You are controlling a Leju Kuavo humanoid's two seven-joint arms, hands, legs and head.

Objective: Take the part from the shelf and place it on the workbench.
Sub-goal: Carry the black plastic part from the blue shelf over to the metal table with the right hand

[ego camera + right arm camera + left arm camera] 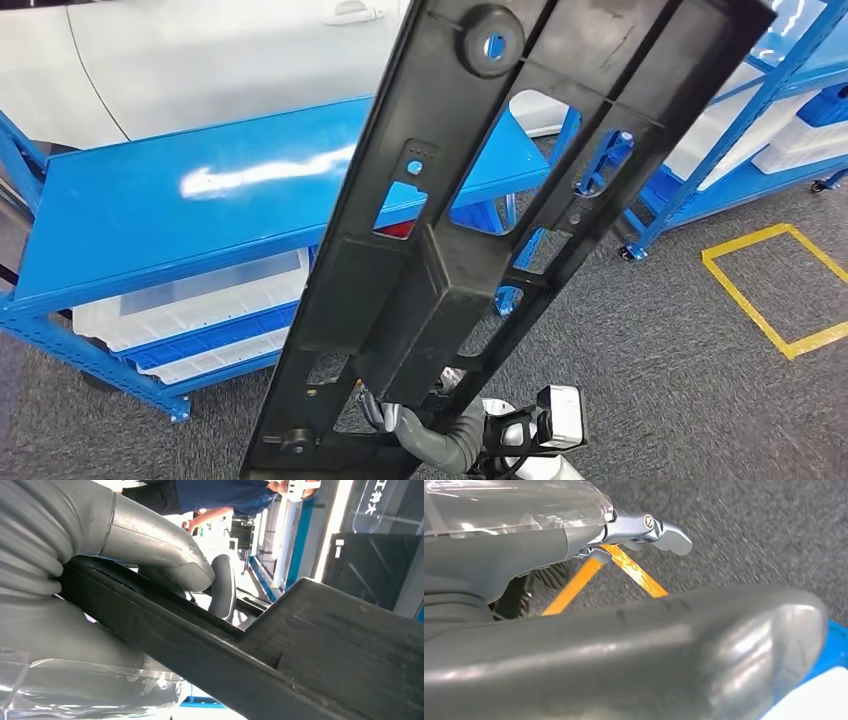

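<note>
Two white bins [190,305] under blue shelf [180,200]

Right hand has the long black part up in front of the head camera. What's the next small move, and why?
Probably carry the black part toward the blue bench top and tip it flatter. The right hand grips its lower end, it stands steeply tilted, and the surface beyond looks bare.

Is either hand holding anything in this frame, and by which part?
The right hand grips the long black plastic part at its lower end, thumb over its edge. The left hand appears to hold nothing.
</note>
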